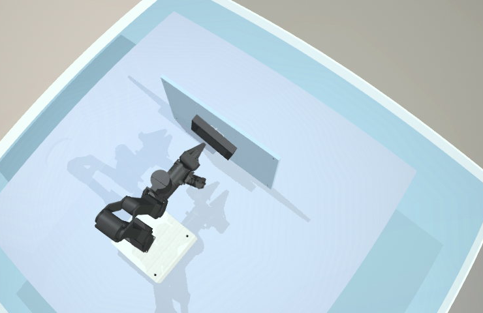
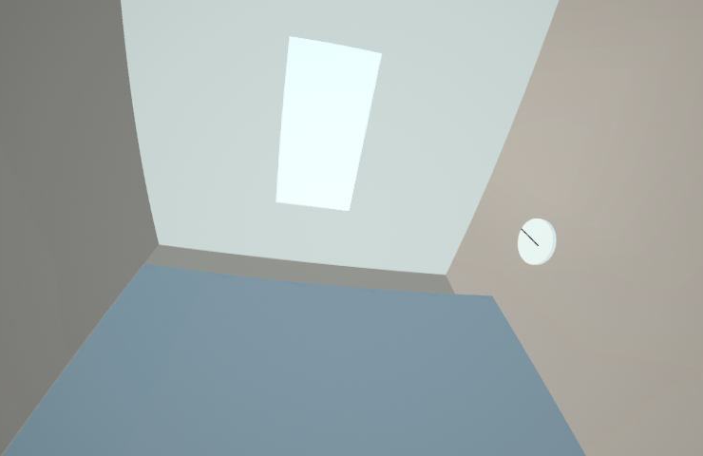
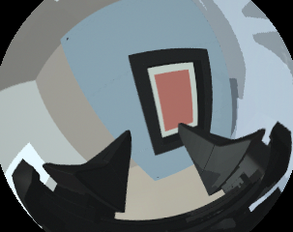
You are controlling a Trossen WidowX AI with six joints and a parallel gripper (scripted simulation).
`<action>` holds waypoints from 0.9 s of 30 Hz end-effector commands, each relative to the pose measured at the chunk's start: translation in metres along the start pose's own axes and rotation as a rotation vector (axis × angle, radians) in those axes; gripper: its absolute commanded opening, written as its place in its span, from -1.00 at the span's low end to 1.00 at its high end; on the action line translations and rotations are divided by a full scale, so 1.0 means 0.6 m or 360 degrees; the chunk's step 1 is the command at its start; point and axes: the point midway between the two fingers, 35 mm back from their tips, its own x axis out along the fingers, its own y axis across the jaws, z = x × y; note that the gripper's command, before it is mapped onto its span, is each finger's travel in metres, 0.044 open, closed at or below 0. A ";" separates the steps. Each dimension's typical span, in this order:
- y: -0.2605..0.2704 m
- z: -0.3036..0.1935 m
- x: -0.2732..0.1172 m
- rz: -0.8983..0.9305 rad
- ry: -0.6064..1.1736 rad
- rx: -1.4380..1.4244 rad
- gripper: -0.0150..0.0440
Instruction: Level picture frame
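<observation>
The dark picture frame [image 1: 214,135] [image 3: 144,87], with a white mat and red picture, hangs in front of the upright blue board [image 1: 256,162] [image 3: 102,58] [image 2: 320,376]. In the top view its top edge is not quite parallel to the board's top; its right end looks slightly lower. Lens distortion in the wrist view makes the tilt hard to judge. My gripper [image 1: 203,144] [image 3: 155,128] is open and empty, with its tips apart in front of the frame. One finger overlaps the frame's border in the wrist view. The screw and notched strip are hidden.
The arm stands on a pale base block [image 1: 168,254] in front of the board. Small dark dots mark the board's corners. A round white clock [image 2: 536,241] hangs on a side wall, and a bright ceiling panel [image 2: 322,123] shows in the exterior view.
</observation>
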 end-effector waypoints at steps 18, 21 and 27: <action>0.183 -0.040 -0.117 0.0030 0.0011 0.0082 0.39; 0.184 -0.040 -0.119 0.0030 0.0011 0.0083 0.39; 0.184 -0.040 -0.119 0.0030 0.0011 0.0083 0.39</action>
